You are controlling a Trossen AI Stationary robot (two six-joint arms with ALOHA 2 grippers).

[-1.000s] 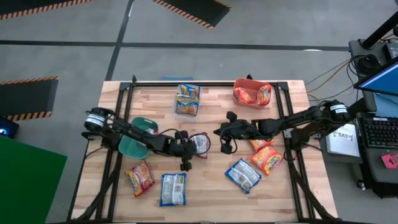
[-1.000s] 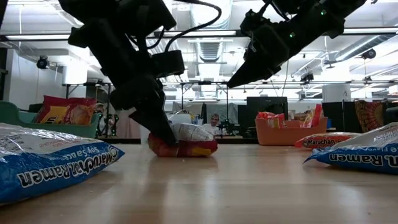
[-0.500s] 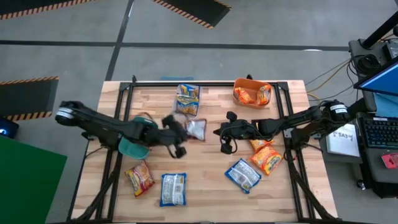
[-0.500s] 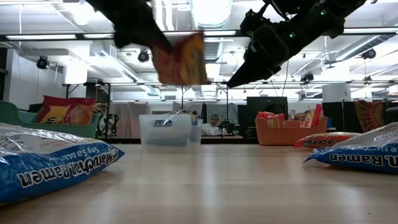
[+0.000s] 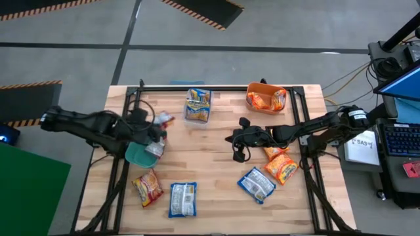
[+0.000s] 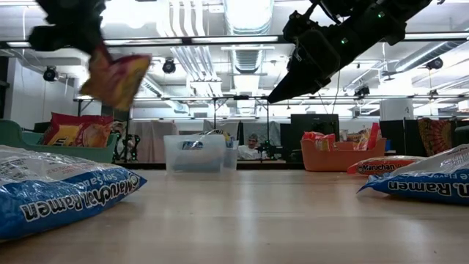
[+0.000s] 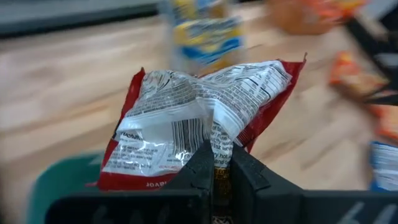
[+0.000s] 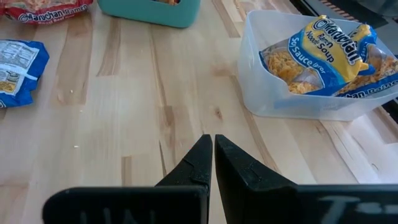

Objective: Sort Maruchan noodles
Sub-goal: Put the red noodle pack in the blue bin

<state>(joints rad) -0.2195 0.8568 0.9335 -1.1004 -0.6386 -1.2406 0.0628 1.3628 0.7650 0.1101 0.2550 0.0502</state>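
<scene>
My left gripper [image 7: 215,155] is shut on a red-and-white Maruchan packet [image 7: 199,118], barcode side showing, in the air above the teal bin [image 5: 134,156] near the table's left side. The low view shows this packet [image 6: 117,77] high off the table. My right gripper [image 8: 213,140] is shut and empty, hovering over bare wood right of the table's middle [image 5: 237,152]. Two blue packets [image 5: 183,198] [image 5: 256,185] and several orange-red ones [image 5: 147,187] [image 5: 282,168] lie flat on the table. My left gripper pinches a bunched fold in the packet's printed back [image 7: 217,142], near its lower edge, between its two fingers. The packet is lifted clear of the table and hangs tilted below the gripper [image 6: 73,26].
A clear bin [image 5: 197,105] with blue-and-yellow packets stands at the far edge, and an orange bin [image 5: 266,98] with orange packets to its right. The teal bin [image 6: 15,136] holds red packets. Bare wood lies in the table's middle.
My left gripper has lifted the red-and-white packet off the table's middle and swung it up and toward the left edge, to above the teal bin. The packet, first lying on the wood, now hangs in the air. My right arm has stayed still.
</scene>
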